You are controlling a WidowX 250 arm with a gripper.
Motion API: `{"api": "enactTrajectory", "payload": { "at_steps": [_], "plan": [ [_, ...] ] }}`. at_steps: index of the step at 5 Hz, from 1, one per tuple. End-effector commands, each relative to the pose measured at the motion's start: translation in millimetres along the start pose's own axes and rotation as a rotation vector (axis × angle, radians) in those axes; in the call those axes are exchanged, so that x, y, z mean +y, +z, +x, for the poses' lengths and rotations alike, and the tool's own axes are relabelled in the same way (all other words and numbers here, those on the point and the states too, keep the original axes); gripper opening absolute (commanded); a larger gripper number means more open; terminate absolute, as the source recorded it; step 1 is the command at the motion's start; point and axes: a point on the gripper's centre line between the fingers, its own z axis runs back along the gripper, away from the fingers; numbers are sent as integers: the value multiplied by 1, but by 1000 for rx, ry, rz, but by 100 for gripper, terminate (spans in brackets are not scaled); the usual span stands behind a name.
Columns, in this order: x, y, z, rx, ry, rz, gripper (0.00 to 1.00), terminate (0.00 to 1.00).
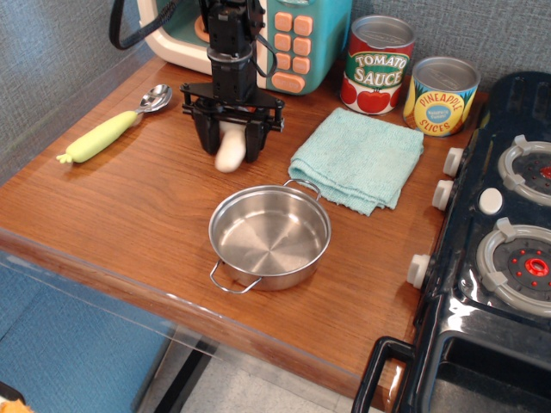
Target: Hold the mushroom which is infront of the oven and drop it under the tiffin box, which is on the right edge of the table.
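Note:
The mushroom (228, 157) lies on the table (129, 206) in front of the oven (297, 43); only its white stem shows, the cap is hidden by my gripper. My gripper (230, 151) points straight down over it, with the fingers (205, 138) pressed against both sides of the stem at table level. The tiffin box (269, 237), a shiny steel pan with wire loop handles, stands empty just in front and to the right of the gripper.
A yellow-green handled spoon (112, 129) lies to the left. A folded teal cloth (357, 157) lies to the right. A tomato sauce can (377, 64) and a pineapple can (441, 95) stand behind it. A black toy stove (499, 232) fills the right side.

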Motion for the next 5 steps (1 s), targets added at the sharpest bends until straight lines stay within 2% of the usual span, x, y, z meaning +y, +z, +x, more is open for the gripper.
{"api": "enactTrajectory", "payload": {
  "at_steps": [1,2,3,4,5],
  "plan": [
    [-10,51,-13,-125,-21,25,0,0],
    [-36,78,-39,-174,-61,43,0,0],
    [-74,96,-85,-184,-119,21,0,0],
    [-106,93,-119,-170,-189,2,0,0],
    [-119,90,-129,-154,-227,0,0,0]
  ]
}}
